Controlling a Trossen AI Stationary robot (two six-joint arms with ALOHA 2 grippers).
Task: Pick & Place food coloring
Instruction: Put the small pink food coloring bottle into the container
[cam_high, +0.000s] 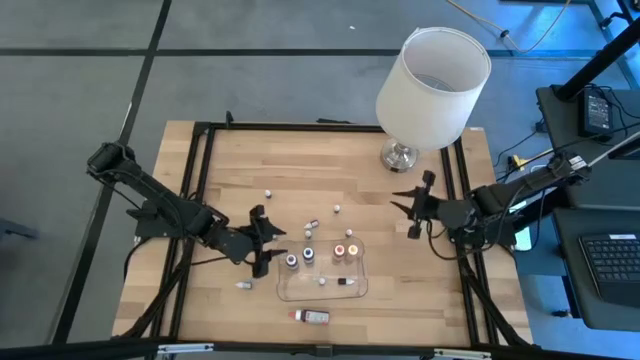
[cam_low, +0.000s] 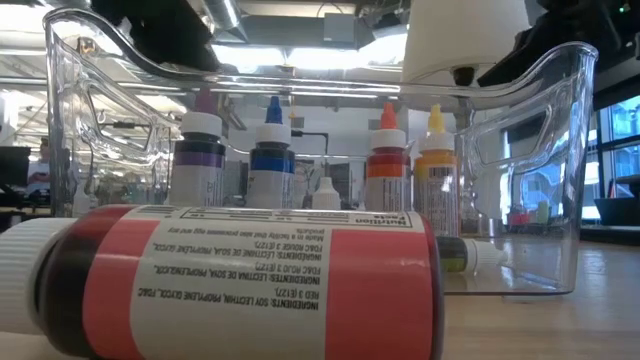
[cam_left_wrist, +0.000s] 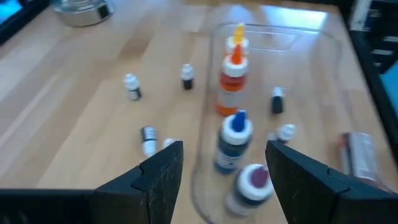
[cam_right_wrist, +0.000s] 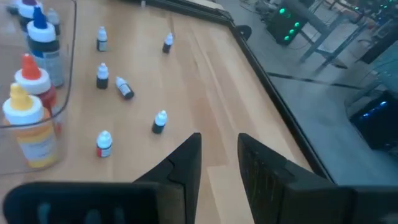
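Left gripper (cam_high: 262, 243) open, empty, beside clear tray (cam_high: 322, 293), wooden table (cam_high: 220, 190), grey floor (cam_high: 90, 90).

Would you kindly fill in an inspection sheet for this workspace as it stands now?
Surface: pale wooden table inside a black frame.
Job's things: four capped bottles stand in the clear plastic tray, a small one lying beside them; a red-labelled bottle lies outside it; tiny white-capped bottles sit scattered on the wood.
Clutter: white-shaded lamp on a metal base.
Grippers: left gripper open, empty, beside the tray; right gripper empty, near the lamp.
Cables: along both arms.
Surroundings: keyboard, grey floor.
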